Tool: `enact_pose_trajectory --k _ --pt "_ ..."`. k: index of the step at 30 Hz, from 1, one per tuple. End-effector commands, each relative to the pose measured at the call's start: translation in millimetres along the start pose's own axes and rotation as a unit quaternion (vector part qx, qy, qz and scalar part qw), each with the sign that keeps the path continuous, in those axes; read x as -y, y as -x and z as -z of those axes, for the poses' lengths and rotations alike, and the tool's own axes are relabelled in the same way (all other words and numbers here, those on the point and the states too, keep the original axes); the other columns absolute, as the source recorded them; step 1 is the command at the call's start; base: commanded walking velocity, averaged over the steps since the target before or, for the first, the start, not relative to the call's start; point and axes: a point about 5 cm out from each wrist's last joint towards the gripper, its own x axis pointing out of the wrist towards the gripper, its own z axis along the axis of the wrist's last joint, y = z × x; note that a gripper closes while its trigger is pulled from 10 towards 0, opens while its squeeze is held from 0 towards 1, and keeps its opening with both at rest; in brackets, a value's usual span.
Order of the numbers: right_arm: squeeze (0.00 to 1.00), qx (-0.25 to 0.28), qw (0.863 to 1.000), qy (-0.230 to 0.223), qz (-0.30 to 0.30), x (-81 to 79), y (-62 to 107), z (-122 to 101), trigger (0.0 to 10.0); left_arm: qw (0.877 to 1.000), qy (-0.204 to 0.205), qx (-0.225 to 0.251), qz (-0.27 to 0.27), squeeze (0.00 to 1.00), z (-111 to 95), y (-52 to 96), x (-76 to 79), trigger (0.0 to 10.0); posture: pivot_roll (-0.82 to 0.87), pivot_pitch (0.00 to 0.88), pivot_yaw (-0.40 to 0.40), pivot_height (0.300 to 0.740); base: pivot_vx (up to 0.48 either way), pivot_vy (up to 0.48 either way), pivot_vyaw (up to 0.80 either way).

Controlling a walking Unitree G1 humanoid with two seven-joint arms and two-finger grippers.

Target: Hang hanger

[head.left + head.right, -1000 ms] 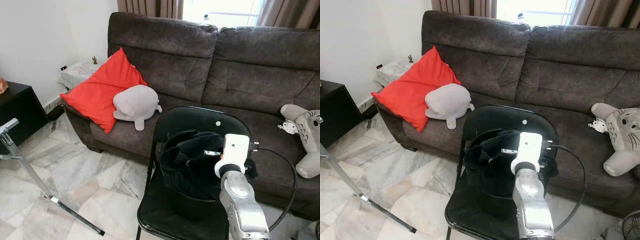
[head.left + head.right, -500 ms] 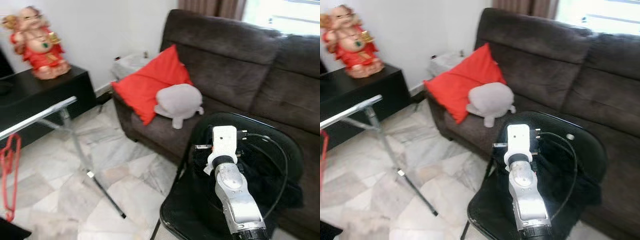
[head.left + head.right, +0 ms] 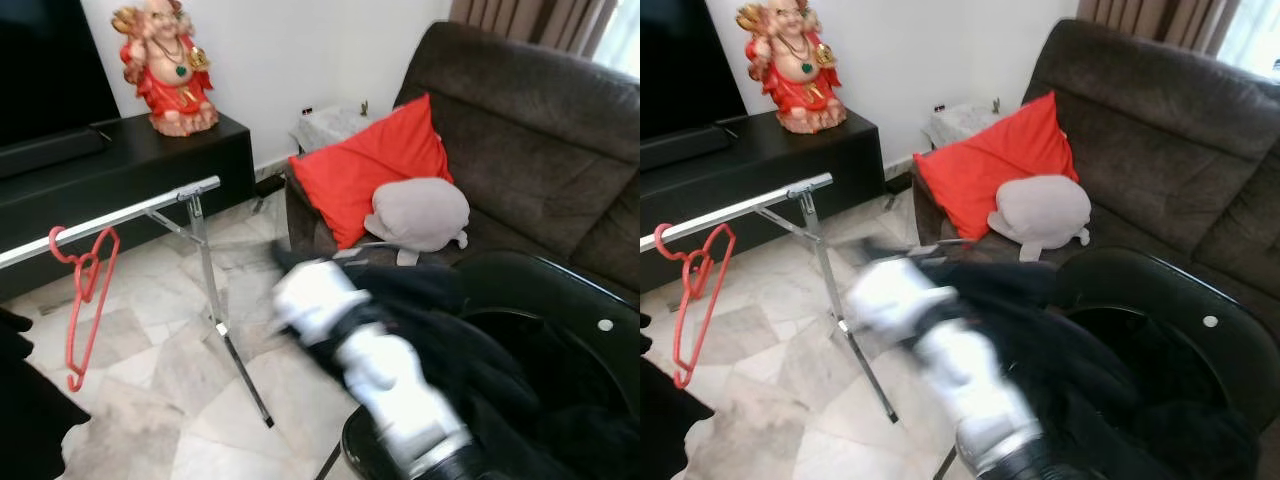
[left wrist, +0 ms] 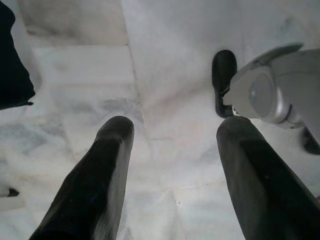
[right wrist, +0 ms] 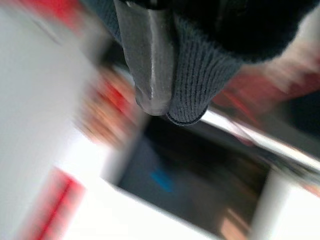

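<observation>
The hanger you were to hang could not be made out as a separate item. A black garment point(image 3: 440, 330) hung from the right tool's fingers, on the sofa side of the clothes rail point(image 3: 110, 215) and well apart from it. In the right wrist view the tool's own dark finger sat against grey ribbed knit point(image 5: 192, 75).

The right tool point(image 3: 305, 295) was motion-blurred, short of the rail's free end and below it. You could not tell whether it was clenched or released.

Handling, as a judgement: the garment was soft and would sag and swing, so the load would shift under a fast move. Take hold of the stiff neck below the hook, not the cloth. A metal hook would slide easily along the rail.

A red hanger point(image 3: 85, 290) hung on the rail, near its far end. Open rail lay between it and the free end.

The left tool point(image 4: 170, 165) pointed down at the marble floor point(image 4: 165, 75) beneath the rail side, its fingers point(image 4: 107, 170) spread apart and grasping nothing.

Beyond the rail stood a black cabinet point(image 3: 120, 160) bearing a figurine point(image 3: 165, 65).
</observation>
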Motion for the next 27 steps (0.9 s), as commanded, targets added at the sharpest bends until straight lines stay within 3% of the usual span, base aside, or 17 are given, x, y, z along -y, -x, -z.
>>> enact_pose_trajectory --k 1,4,8,10,13,14,15,16,17,22,24,27 --pt "0.00 0.061 0.997 -0.021 -0.047 -7.9 -0.5 -21.3 10.0 1.000 0.004 -0.007 0.000 0.00 5.0 0.7 0.2 10.0 0.00 0.000 0.008 0.740 0.000 0.000 0.80" --pt "0.00 0.063 0.990 -0.075 -0.102 -30.9 2.9 -21.0 10.0 1.000 0.005 -0.007 0.000 0.00 4.9 0.6 0.4 10.0 0.00 0.000 0.007 0.740 0.000 0.000 0.72" --pt "0.00 0.028 0.988 -0.076 -0.131 -42.4 9.8 -5.2 10.0 1.000 0.005 -0.007 0.000 0.00 4.7 0.5 0.8 10.0 0.00 0.000 0.004 0.740 0.000 0.000 0.00" --pt "0.00 -0.032 0.991 -0.088 -0.094 -35.9 15.3 17.8 10.0 1.000 0.005 -0.007 0.000 0.00 4.5 0.4 1.0 10.0 0.00 0.000 0.003 0.740 0.000 0.000 0.00" --pt "0.00 -0.081 0.990 -0.099 -0.059 -26.6 21.8 34.8 10.0 1.000 0.005 -0.008 0.000 0.00 4.4 0.4 1.0 10.0 0.00 0.000 0.004 0.740 0.000 0.000 0.00" --pt "0.00 -0.123 0.986 -0.113 -0.013 -15.6 27.0 48.7 10.0 1.000 0.005 -0.008 0.000 0.00 4.4 0.4 1.0 10.0 0.00 0.000 0.004 0.740 0.000 0.000 0.00" --pt "0.00 -0.123 0.986 -0.113 -0.013 -15.6 27.0 48.7 10.0 1.000 0.005 -0.008 0.000 0.00 4.4 0.4 1.0 10.0 0.00 0.000 0.004 0.740 0.000 0.000 0.00" --pt "0.00 -0.162 0.972 -0.160 0.065 1.7 34.6 64.1 10.0 1.000 0.005 -0.008 -0.001 0.00 4.5 0.4 0.9 10.0 0.00 0.000 0.004 0.740 0.000 0.000 0.00" --pt "0.00 -0.178 0.962 -0.183 0.098 8.8 39.0 70.9 10.0 1.000 0.005 -0.008 -0.001 0.00 4.6 0.4 0.7 10.0 0.00 0.000 0.003 0.740 0.000 0.000 0.00" --pt "0.00 -0.231 0.928 -0.189 0.223 38.8 64.6 92.4 10.0 1.000 0.016 -0.003 -0.013 0.00 5.2 0.8 -0.9 10.0 0.01 0.000 0.007 0.740 0.000 0.000 0.00" --pt "0.00 -0.233 0.913 -0.211 0.259 44.8 71.6 94.9 10.0 1.000 0.013 -0.004 -0.024 0.00 5.6 1.1 -2.7 10.0 0.01 0.000 0.007 0.740 0.000 0.000 0.00" --pt "0.00 -0.243 0.903 -0.225 0.273 42.7 74.9 98.8 10.0 0.999 0.024 -0.004 -0.030 0.00 7.0 1.3 -2.8 10.0 0.02 0.000 0.004 0.740 0.000 0.000 0.00"
